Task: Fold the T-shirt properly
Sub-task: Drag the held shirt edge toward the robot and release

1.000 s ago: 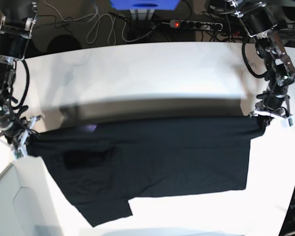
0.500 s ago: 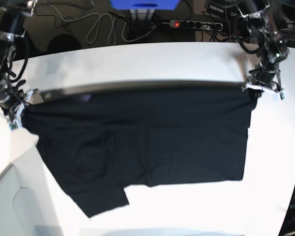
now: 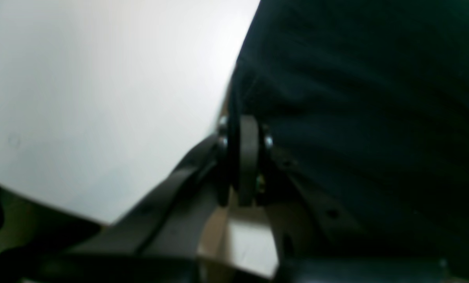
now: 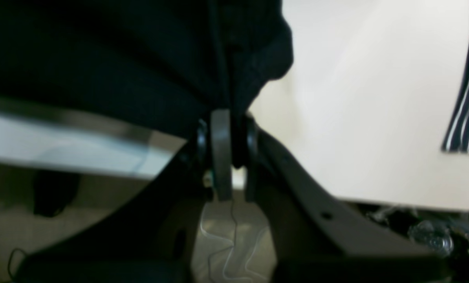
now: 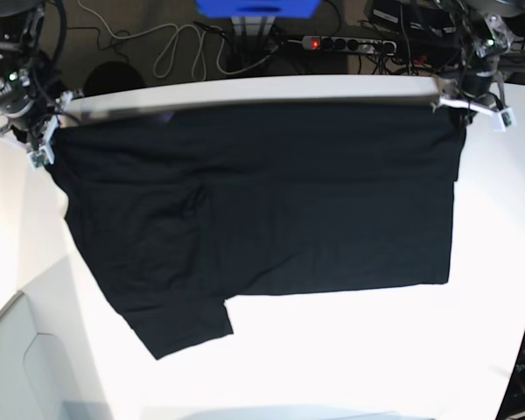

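A white counter (image 5: 350, 350) fills the room's foreground, with cables and a power strip (image 5: 348, 42) on the dark floor beyond its far edge. The T-shirt (image 5: 271, 210) lies plain black side up, stretched along that far edge and trailing toward the near side, its long axis running between the two arms. The left gripper (image 5: 469, 103) is clamped on the T-shirt's corner nearest the power strip and the right gripper (image 5: 42, 140) is pinched tight on the opposite corner, so the cloth lies nearward of both, and I judge each arm equally placed to carry its corner.
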`<state>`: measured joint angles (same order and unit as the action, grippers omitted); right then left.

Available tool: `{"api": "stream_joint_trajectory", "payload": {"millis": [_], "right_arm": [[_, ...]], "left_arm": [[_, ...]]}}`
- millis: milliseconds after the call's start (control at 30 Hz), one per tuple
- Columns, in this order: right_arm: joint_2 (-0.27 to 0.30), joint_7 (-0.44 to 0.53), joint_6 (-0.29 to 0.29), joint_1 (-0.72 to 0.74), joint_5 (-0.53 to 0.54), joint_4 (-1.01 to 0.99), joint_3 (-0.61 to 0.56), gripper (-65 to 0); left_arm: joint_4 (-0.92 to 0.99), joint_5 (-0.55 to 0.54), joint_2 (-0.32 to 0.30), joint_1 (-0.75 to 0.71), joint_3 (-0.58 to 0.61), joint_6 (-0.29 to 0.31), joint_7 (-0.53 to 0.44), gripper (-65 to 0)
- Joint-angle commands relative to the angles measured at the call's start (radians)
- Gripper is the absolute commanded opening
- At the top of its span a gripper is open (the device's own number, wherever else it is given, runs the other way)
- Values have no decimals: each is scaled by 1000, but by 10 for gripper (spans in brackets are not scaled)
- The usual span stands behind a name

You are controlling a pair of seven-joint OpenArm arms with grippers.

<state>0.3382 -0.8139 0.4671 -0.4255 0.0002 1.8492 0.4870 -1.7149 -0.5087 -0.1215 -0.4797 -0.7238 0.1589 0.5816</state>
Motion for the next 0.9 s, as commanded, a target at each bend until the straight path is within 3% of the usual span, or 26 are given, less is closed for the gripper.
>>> {"api": "stream_joint_trajectory", "payload": {"millis": [0, 300, 467, 800, 867], "right_arm": [[19, 14, -3, -5, -2, 25, 8, -648], [17, 18, -3, -57, -2, 28, 14, -648], [-12, 21, -5, -77, -2, 28, 60, -648], [-9, 17, -3, -78, -2, 25, 52, -645], [-9, 15, -3, -78, -2, 27, 51, -601]], "left_arm": [[-15, -5, -11, -17, -10, -2, -13, -650], [-9, -3, -16, -64, -13, -2, -12, -650], [-18, -3, -13, -64, -15, -2, -12, -535], [-15, -5, -10, -115, -13, -2, -12, -531], [-15, -5, -5, -116, -13, -2, -12, -531]]}}
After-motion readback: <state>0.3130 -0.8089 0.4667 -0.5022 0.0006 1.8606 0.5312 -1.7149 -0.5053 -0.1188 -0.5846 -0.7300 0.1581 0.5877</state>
